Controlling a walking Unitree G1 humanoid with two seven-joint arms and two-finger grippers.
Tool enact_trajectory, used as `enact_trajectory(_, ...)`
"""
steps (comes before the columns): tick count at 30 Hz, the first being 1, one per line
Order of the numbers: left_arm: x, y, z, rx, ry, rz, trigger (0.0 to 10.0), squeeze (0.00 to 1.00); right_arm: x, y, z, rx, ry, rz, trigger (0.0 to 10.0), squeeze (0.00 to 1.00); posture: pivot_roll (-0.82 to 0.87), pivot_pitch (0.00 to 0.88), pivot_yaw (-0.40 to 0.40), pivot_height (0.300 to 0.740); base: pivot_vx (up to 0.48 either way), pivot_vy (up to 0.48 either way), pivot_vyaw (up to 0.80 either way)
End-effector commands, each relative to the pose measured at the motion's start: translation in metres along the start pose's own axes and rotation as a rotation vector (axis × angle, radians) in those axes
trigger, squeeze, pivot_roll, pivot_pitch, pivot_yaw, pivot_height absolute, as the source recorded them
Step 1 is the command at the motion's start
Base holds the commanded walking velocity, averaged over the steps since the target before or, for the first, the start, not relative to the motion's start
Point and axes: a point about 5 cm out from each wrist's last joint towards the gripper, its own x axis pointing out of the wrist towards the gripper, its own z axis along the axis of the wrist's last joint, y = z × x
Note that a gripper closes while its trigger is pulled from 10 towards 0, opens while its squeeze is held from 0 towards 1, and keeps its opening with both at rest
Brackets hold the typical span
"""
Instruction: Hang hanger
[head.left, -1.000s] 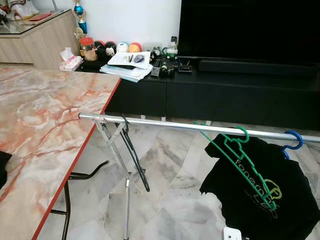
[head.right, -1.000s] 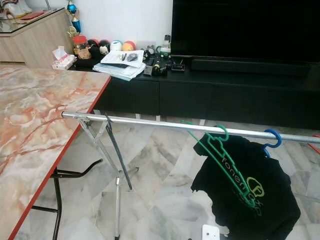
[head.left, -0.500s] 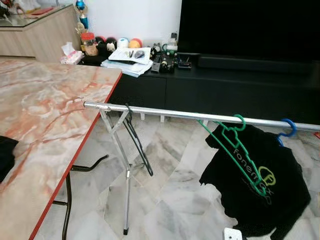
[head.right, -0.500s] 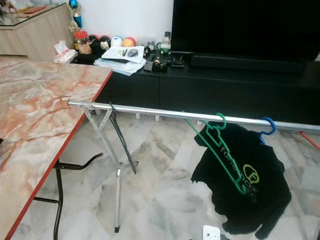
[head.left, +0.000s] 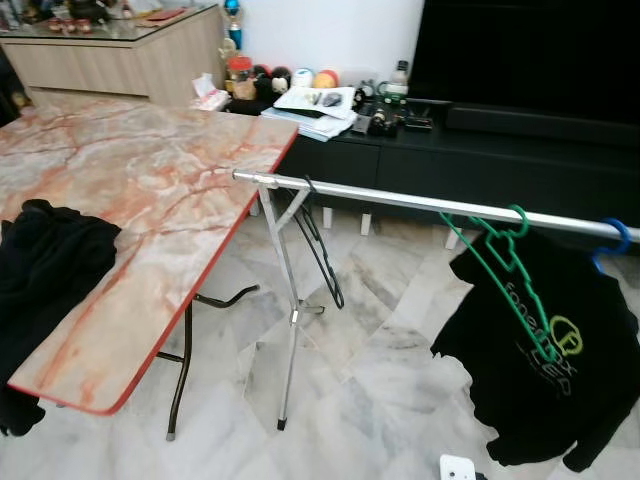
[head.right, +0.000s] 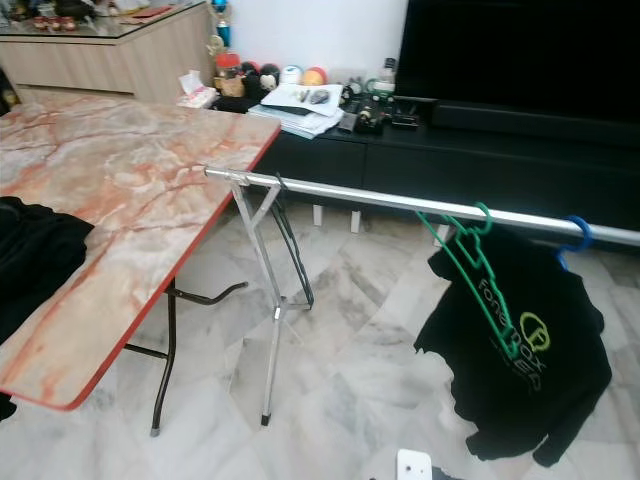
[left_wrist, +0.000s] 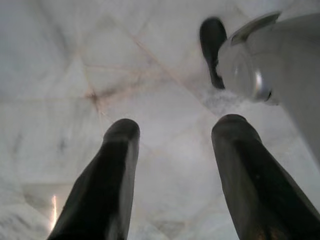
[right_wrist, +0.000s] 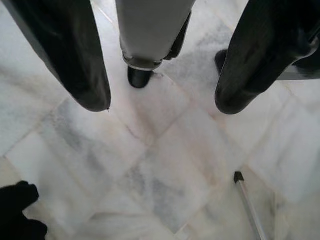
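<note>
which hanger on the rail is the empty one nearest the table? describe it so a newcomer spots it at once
Start at the silver rail running from the marble table toward the TV cabinet side. Near the rail's table end, beside its folding leg, hangs the black hanger. It is thin, dark and bare, unlike the blue hanger carrying a black T-shirt further along; the green hanger is bare too.

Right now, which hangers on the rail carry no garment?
The black hanger, hanging bare near the rail's table end. The green hanger is empty too, in front of a black shirt; the blue hanger holds that shirt.
</note>
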Motion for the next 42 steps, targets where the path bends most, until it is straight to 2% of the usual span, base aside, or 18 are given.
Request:
enact_trajectory(1,-0.0017,0.002,-0.0117,0.003,0.043,0.004,10.0,0.0,-0.0008,-0.0007,-0.0036,0.002,0.008,-0.004,10.0,0.0,0.01,0.068,0.037,0.74,0.0,0.0,0.0)
enact_trajectory(14,-0.0017,0.002,-0.0114,-0.002,0.042,0.007,10.0,0.0,-0.0008,-0.0009,-0.0039,0.007,0.011,-0.008,10.0,0.0,0.02,0.07,0.035,0.74,0.0,0.0,0.0)
enact_trajectory(24,-0.0014,0.0012,-0.0113,-0.005,0.04,0.01,10.0,0.0,-0.0007,-0.0018,-0.0038,-0.008,0.019,-0.003,10.0,0.0,0.02,0.069,0.029,0.74,0.0,0.0,-0.79)
enact_trajectory(28,-0.0014,0.0023,-0.0104,0.06,0.056,0.012,10.0,0.0,-0.0006,-0.0019,-0.0035,-0.013,0.02,-0.002,10.0,0.0,0.02,0.069,0.03,0.74,0.0,0.0,-0.79)
enact_trajectory(35,-0.0016,0.003,-0.0112,0.028,0.054,0.021,10.0,0.0,-0.0005,-0.0011,-0.0036,-0.014,0.022,-0.002,10.0,0.0,0.02,0.067,0.032,0.74,0.0,-0.206,-0.79)
enact_trajectory(42,-0.0017,0.0031,-0.0107,0.035,0.052,0.016,10.0,0.0,-0.0005,-0.0005,-0.0038,-0.012,0.023,-0.003,10.0,0.0,0.02,0.066,0.034,0.74,0.0,0.0,-0.79)
